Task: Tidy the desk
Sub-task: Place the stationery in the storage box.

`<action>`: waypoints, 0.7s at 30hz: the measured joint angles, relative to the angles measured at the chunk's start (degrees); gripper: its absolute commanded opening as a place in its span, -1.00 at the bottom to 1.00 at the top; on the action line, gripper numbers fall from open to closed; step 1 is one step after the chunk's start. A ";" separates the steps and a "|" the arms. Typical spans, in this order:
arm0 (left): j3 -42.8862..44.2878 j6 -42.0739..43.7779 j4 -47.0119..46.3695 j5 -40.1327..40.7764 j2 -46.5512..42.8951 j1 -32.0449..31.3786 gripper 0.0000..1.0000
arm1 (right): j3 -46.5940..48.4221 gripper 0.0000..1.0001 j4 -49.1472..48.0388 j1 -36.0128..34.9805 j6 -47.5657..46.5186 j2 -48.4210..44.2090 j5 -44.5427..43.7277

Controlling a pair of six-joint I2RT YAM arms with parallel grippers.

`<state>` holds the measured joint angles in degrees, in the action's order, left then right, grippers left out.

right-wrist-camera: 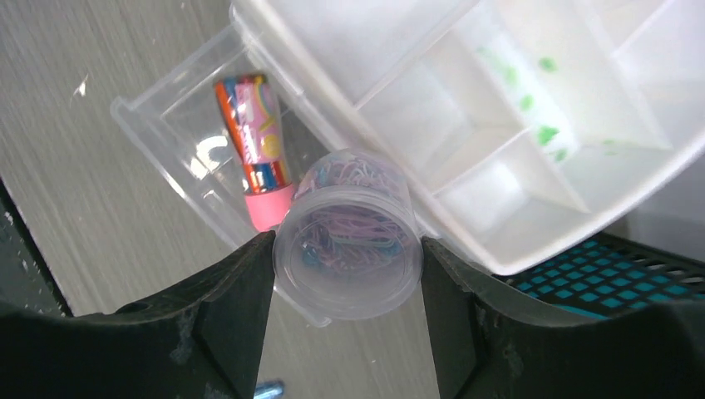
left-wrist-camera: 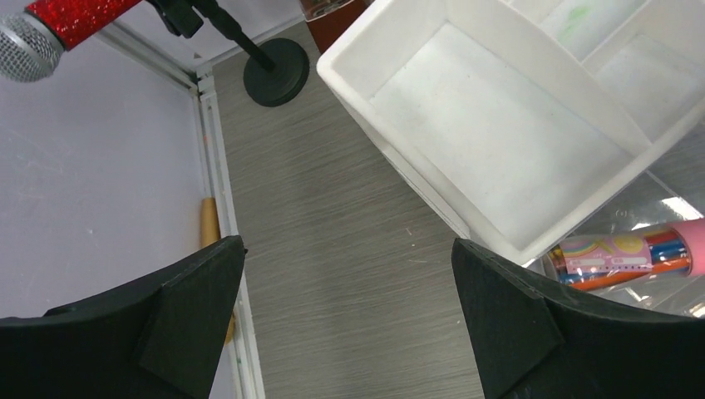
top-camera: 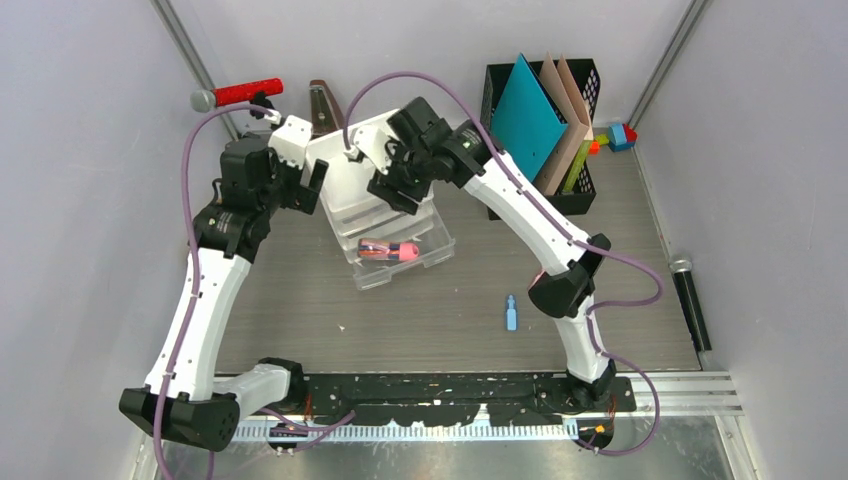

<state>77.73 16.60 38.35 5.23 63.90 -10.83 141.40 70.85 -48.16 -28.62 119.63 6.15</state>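
two arms rise from the near edge of the grey wood-grain table [top-camera: 440,320], which spreads between pale lavender walls. a small blue object [top-camera: 511,313] lies on the bare table just beside the right arm's elbow. farther in, a clear drawer [top-camera: 425,262] juts forward with a pink-capped pen case [top-camera: 390,250] lying inside it. both arms bend inward toward the middle. the right hand [right-wrist-camera: 347,243] points down and grips a clear tub of paper clips [right-wrist-camera: 345,274] between its fingers, over the drawer and the edge of a white divided organiser [top-camera: 345,170]. the left hand [left-wrist-camera: 349,248] hangs at the organiser's left side, jaws spread wide with nothing between them. by the far wall are a red microphone [top-camera: 245,93] on a stand and a black mesh file rack [top-camera: 575,190] holding a teal folder [top-camera: 525,115].
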 measured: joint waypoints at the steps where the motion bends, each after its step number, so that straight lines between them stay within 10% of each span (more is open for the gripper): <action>1: -0.07 -1.09 -0.11 0.39 0.00 0.11 0.99 | 1.55 -0.94 -0.24 -0.11 -0.11 0.09 -0.17; 21: -1.14 -7.13 -2.97 3.41 -0.07 0.79 0.99 | 11.76 -1.00 -8.81 -1.46 -7.72 6.43 -7.63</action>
<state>76.60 9.47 35.38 8.64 63.83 -10.04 153.16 62.04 -49.63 -36.34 126.06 -1.48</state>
